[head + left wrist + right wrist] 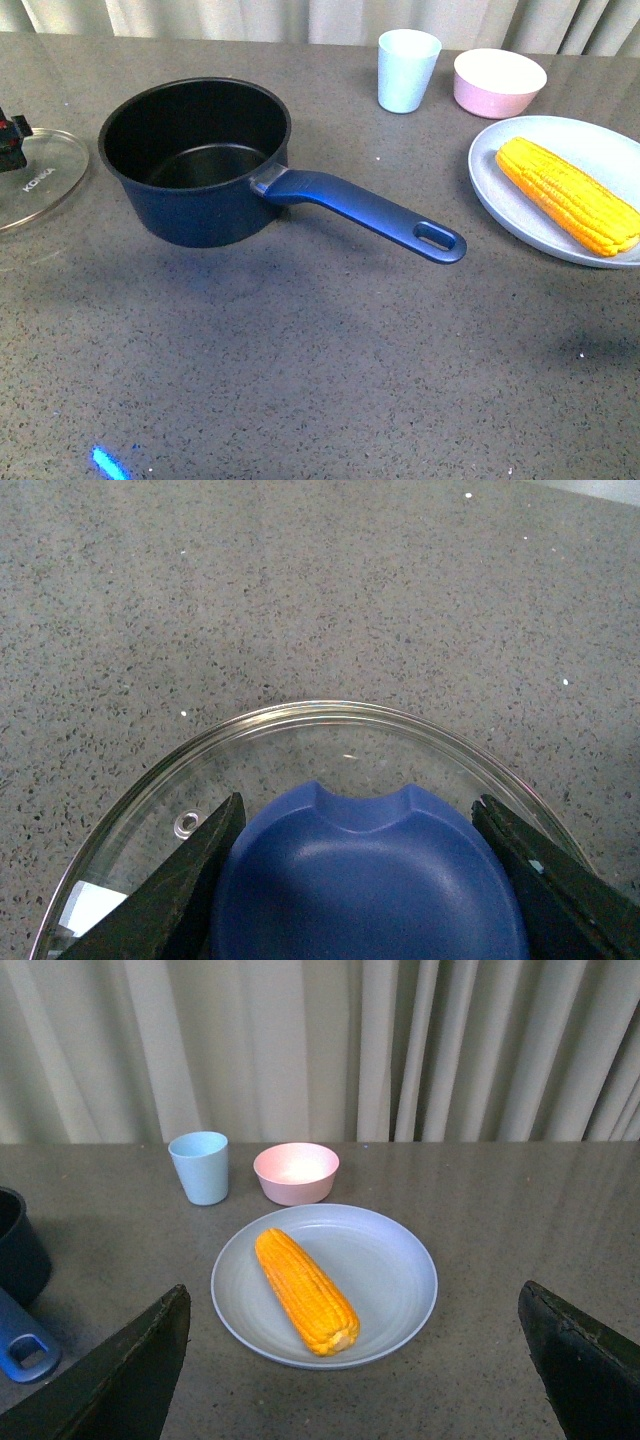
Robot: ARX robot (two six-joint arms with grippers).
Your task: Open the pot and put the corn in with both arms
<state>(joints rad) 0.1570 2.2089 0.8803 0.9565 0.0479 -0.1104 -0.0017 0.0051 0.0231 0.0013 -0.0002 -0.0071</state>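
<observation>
The corn [566, 193] lies flat on a pale blue-grey plate [500, 190] at the right side of the table [300, 350]. Its long axis runs on a slant, one end toward the back and the pot, the other toward the front right edge. It is a whole cob, yellow-orange, with tight straight rows of kernels and a paler stub at the nearer end. The pot [195, 165] stands open left of centre, well apart from the plate, dark navy outside and black within, its long blue handle [370, 212] pointing front-right toward the plate. The glass lid [40, 185] rests on the table at the far left, just beside the pot. The left gripper [356, 805] sits over it, fingers [200, 880] tight against both sides of the blue knob [370, 900]. The right gripper [352, 1295] is spread wide and holds nothing, facing the plate. A light blue cup [407, 70] and a pink bowl [499, 82] stand behind
</observation>
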